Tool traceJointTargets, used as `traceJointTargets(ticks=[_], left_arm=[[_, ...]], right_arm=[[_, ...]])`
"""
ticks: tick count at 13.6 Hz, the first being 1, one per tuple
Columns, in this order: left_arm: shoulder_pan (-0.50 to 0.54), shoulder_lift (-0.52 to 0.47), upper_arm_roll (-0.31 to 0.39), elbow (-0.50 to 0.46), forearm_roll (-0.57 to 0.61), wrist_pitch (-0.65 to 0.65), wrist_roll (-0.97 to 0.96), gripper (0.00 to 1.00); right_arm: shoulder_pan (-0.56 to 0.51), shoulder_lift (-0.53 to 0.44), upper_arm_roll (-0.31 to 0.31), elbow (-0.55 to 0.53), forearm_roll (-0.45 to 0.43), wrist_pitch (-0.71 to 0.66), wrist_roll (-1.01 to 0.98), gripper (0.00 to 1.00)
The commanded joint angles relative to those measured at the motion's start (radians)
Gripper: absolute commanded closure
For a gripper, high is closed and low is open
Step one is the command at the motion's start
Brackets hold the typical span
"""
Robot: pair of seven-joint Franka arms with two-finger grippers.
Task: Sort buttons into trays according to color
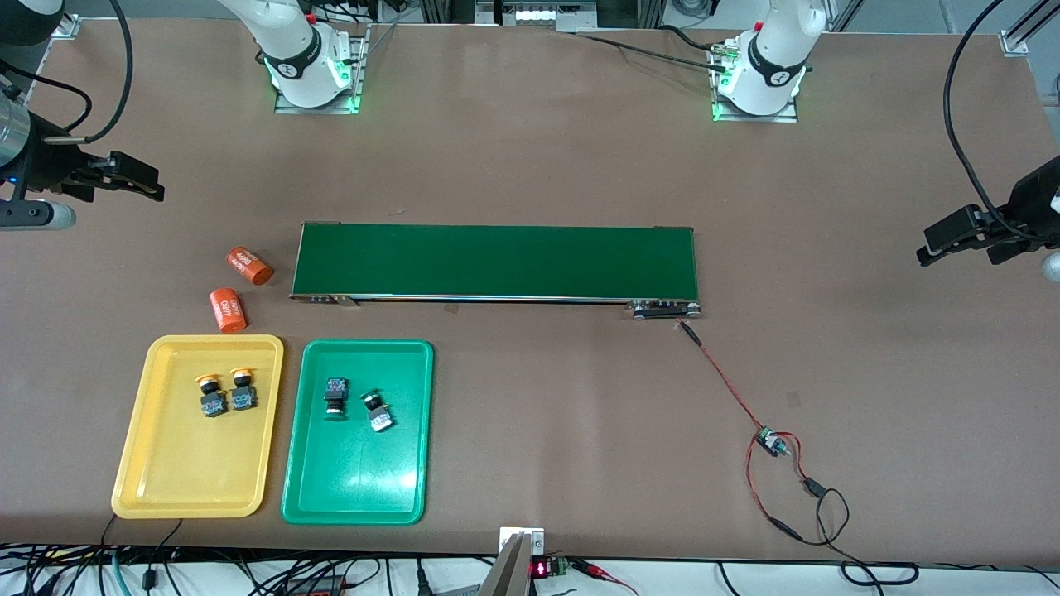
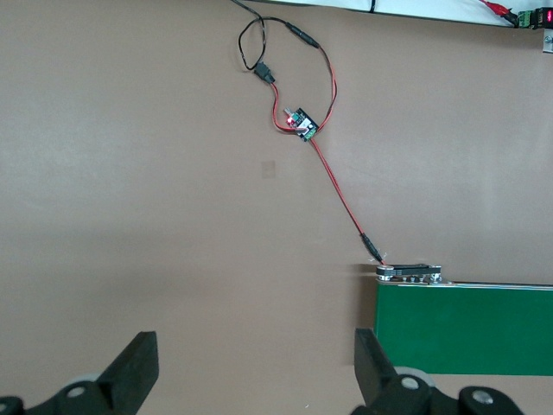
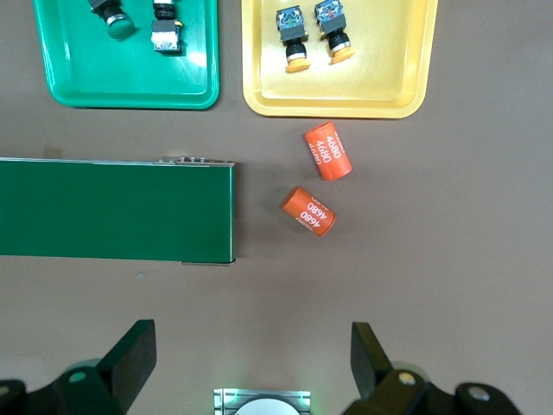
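Already, we saw the buttons sorted by color.
At lower left, two yellow-capped buttons [image 1: 225,391] lay in the yellow tray [image 1: 195,487], two green buttons [image 1: 356,402] in the green tray [image 1: 356,497]; left claw [image 1: 961,240] and right claw [image 1: 132,184] hung spread apart above the tabletop [image 1: 530,165] edges, empty.

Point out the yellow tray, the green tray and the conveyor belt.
yellow tray [image 1: 178,484]: front view, bare floor near its lower rim.
green tray [image 1: 352,488]: front view, bare floor nearer the camera.
conveyor belt [image 1: 497,261]: front view, middle of its green surface.
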Motion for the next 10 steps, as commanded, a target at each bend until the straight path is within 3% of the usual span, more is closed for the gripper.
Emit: traceJointTargets(ticks=[1,10], left_arm=[[0.008,-0.016,-0.005,-0.010,0.004,-0.003,0.022,0.00],[0.010,-0.016,-0.003,-0.010,0.005,-0.008,0.020,0.00]], right_arm=[[-0.002,-0.002,0.004,0.000,0.003,-0.002,-0.005,0.00],[-0.005,0.009,0.004,0.005,0.003,0.021,-0.002,0.00]])
